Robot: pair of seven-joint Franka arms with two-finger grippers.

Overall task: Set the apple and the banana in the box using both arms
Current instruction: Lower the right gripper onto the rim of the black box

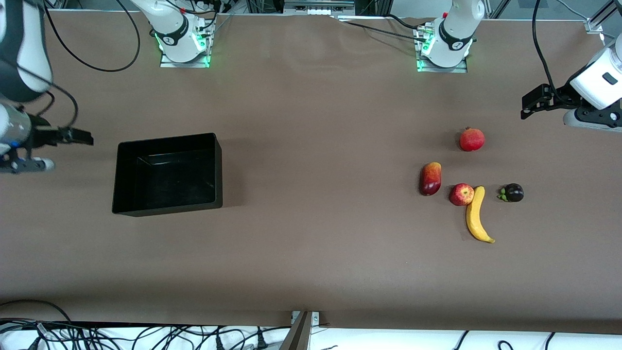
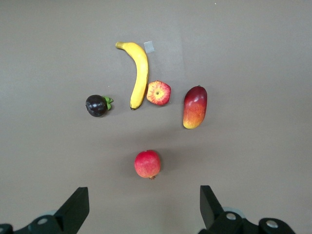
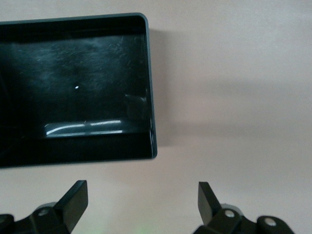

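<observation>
The apple (image 1: 461, 194) is small, red with yellowish patches, and lies touching the long yellow banana (image 1: 477, 214) toward the left arm's end of the table. Both show in the left wrist view, the apple (image 2: 159, 93) beside the banana (image 2: 139, 73). The black box (image 1: 166, 138) stands empty toward the right arm's end; its rim shows in the right wrist view (image 3: 151, 97). My left gripper (image 1: 527, 104) hangs open and empty above the table beside the fruit group (image 2: 144, 209). My right gripper (image 1: 85, 137) hangs open and empty beside the box (image 3: 141, 202).
A red-and-yellow mango-like fruit (image 1: 430, 178) lies beside the apple. A red ball with a crown tip (image 1: 472, 139) lies farther from the front camera than the apple. A dark purple fruit (image 1: 512, 193) lies beside the banana. Cables run along the table's edges.
</observation>
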